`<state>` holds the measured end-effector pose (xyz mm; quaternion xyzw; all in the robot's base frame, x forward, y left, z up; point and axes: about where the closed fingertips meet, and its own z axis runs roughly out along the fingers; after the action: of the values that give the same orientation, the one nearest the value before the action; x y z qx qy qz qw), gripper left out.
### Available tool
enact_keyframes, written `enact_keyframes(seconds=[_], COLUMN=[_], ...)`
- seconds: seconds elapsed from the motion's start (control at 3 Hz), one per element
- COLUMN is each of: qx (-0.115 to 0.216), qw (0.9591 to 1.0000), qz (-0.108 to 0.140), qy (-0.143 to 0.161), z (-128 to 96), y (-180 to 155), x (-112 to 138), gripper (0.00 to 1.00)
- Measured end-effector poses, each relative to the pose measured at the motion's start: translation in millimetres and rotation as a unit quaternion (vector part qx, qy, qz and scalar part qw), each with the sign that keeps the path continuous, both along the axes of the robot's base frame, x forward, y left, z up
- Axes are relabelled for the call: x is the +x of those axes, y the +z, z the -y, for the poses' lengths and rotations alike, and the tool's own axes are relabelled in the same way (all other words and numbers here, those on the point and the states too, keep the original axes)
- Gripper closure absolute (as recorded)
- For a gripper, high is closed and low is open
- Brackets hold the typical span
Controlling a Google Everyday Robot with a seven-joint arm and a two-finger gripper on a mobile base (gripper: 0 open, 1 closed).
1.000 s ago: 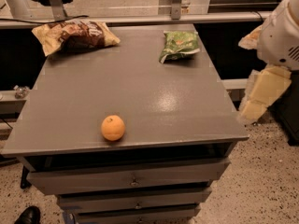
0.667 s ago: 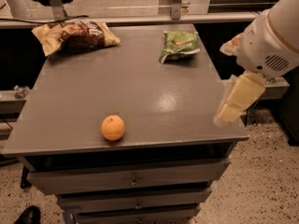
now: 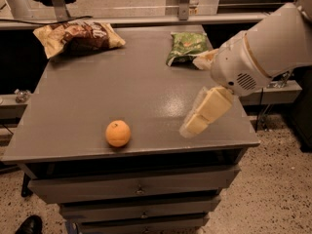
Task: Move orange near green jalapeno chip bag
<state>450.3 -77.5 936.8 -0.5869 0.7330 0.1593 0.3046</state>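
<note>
The orange (image 3: 118, 133) sits near the front edge of the grey table (image 3: 97, 91), left of centre. The green jalapeno chip bag (image 3: 185, 47) lies at the back right of the table, far from the orange. My gripper (image 3: 196, 123) hangs on the white arm (image 3: 263, 52) above the table's front right part, to the right of the orange and in front of the green bag. It touches neither of them. It holds nothing that I can see.
A larger brown-and-tan snack bag (image 3: 78, 35) lies at the table's back left corner. Drawers (image 3: 136, 189) sit under the tabletop. A metal rail (image 3: 146, 19) runs behind the table. A dark shoe (image 3: 29, 224) shows on the floor at bottom left.
My arm has swung left from beyond the table's right edge to over its front right part, closer to the orange. The orange and both bags have not moved.
</note>
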Motion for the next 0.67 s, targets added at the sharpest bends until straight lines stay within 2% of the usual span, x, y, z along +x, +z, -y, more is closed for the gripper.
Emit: enact_keyframes(seconds=[0.33,0.67], qx=[0.057,0.111], qw=[0.9981,0.993], qz=[-0.002,0.002], qy=[0.022,0.041], z=[-33.3,-67.0], y=[-11.4,-28.5], x=[-12.7,-25.0], gripper=[0.0,0.0])
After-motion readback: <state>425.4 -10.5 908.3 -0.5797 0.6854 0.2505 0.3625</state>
